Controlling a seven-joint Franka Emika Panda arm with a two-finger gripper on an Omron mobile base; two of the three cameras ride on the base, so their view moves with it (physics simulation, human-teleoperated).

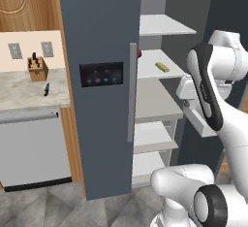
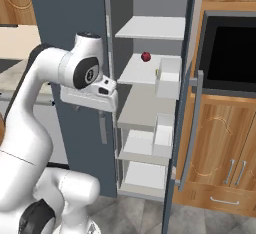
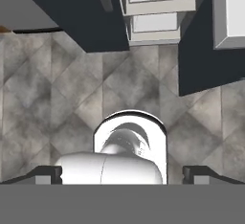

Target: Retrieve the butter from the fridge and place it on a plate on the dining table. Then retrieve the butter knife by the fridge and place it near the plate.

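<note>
Reaching into the open fridge for the butter

The gripper (image 3: 122, 175) hangs empty, jaws wide, pointing at the floor; it should tilt forward toward the butter (image 1: 162, 67) on the fridge (image 1: 99, 27) shelf, right of the red fruit (image 2: 145, 56); approach level, clearing the shelf above.

Rendered frames, evenly and softly lit, no visible light source. Inside of the fridge (image 1: 104, 90) reads brighter than its dark slate door; white shelves near clipped but edges still legible. Soft shading under each shelf, no hard cast shadows. Mild gloss on the white arm housings, no real glare. Blue panel lights glow faintly. Low resolution: the butter (image 1: 162, 67) and the butter knife (image 1: 46, 89) come out small and slightly soft. Hand view darker, grey floor tiles (image 3: 57, 98) mottled, textures smeared. No lens distortion at edges, no motion blur.
</note>
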